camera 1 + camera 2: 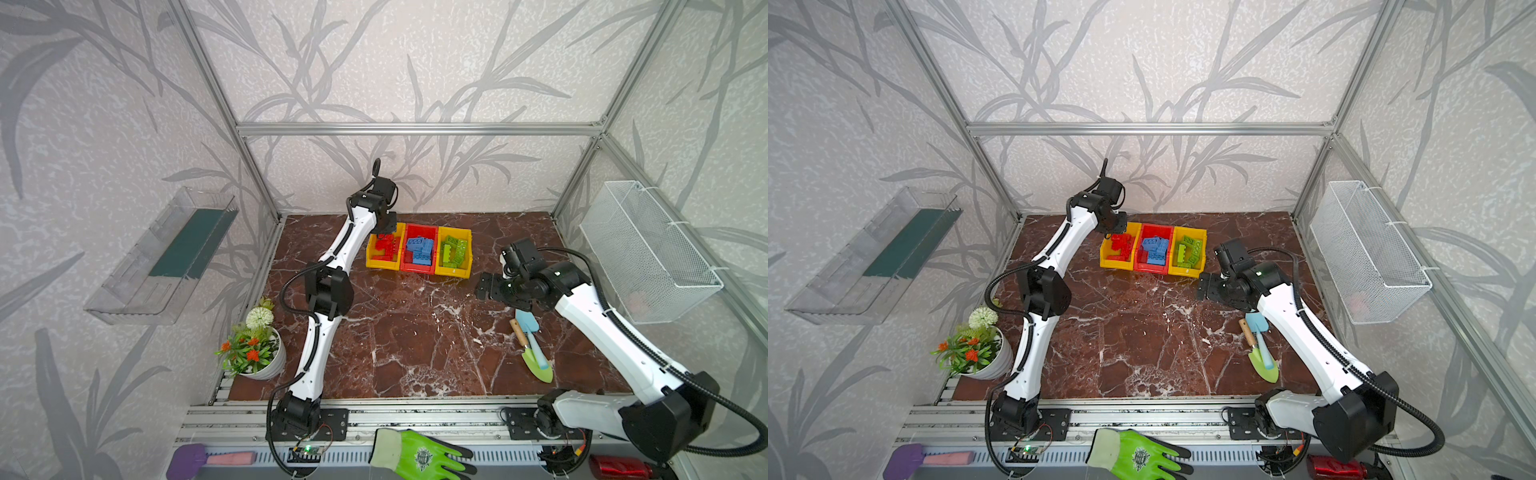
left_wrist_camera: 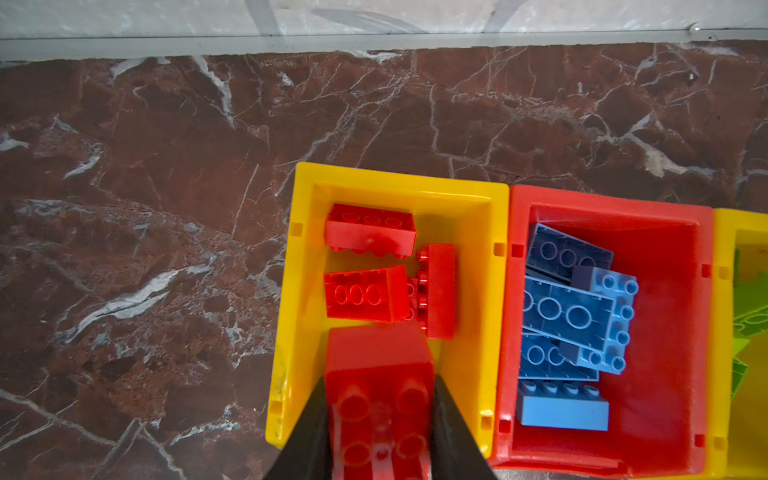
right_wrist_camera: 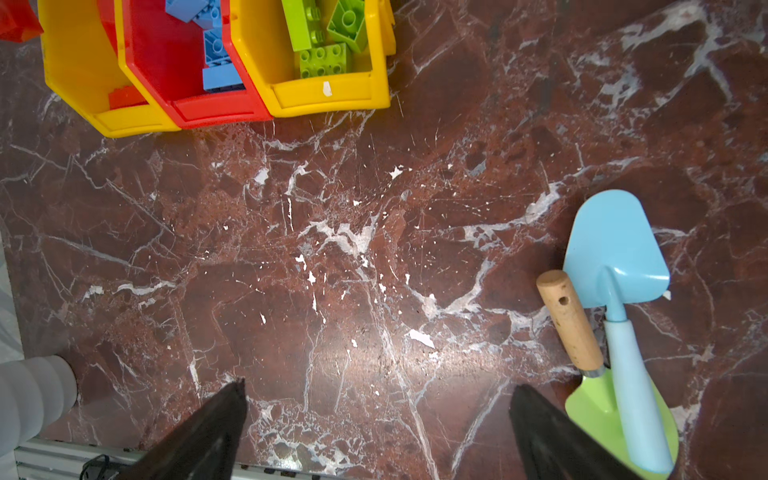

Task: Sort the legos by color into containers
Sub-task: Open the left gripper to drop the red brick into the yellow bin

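Three joined containers stand at the back of the marble table in both top views. The left yellow bin (image 1: 382, 264) (image 2: 465, 266) holds red legos (image 2: 370, 232). Blue legos (image 2: 569, 307) lie in the middle red bin (image 1: 417, 269). Lime green legos (image 3: 320, 37) fill the right yellow bin (image 1: 453, 272). My left gripper (image 2: 380, 386) (image 1: 384, 230) hangs over the left yellow bin, shut on a small red lego (image 2: 376, 353). Over bare marble in front of the bins and to their right, my right gripper (image 3: 378, 386) (image 1: 488, 286) stands open with nothing between its fingers.
A blue trowel (image 3: 615, 245) and a green trowel (image 3: 598, 411) lie crossed just right of my right gripper. A potted flower (image 1: 259, 349) stands at the front left. On the right wall hangs a wire basket (image 1: 648, 249), on the left wall a clear tray (image 1: 166, 257).
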### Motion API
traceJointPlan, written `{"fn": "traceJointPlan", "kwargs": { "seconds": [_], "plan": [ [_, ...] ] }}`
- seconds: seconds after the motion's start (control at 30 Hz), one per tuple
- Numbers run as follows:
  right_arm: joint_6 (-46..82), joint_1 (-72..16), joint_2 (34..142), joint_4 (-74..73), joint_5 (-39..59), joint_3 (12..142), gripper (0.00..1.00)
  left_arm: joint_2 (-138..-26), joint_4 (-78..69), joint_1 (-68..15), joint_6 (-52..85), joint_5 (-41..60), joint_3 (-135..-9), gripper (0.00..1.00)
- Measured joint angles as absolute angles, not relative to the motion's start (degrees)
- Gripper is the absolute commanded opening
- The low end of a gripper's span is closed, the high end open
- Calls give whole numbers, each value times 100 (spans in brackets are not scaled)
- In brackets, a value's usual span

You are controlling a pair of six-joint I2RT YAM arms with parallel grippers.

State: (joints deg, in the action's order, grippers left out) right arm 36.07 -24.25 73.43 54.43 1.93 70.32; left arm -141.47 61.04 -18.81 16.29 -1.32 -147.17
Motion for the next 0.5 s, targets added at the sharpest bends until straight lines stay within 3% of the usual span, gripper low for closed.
{"fn": "traceJointPlan", "kwargs": {
  "seconds": [0.07, 0.23, 0.27, 0.5],
  "plan": [
    [3607, -2414, 7522, 5417, 174, 7164, 99, -14180, 5990, -1828, 1662, 10, -14720, 34],
    [3588, -2390, 7920, 5384, 123, 7500, 99, -14453, 5815, -1815, 1684, 268, -15080, 95],
    [3579, -2388, 7992, 5384, 102, 7577, 99, -14494, 5780, -1813, 1706, 294, -15102, 99],
    [3459, -2279, 8239, 5382, 93, 7896, 99, -14516, 5741, -1754, 1756, 309, -15104, 99]
  ]
}}
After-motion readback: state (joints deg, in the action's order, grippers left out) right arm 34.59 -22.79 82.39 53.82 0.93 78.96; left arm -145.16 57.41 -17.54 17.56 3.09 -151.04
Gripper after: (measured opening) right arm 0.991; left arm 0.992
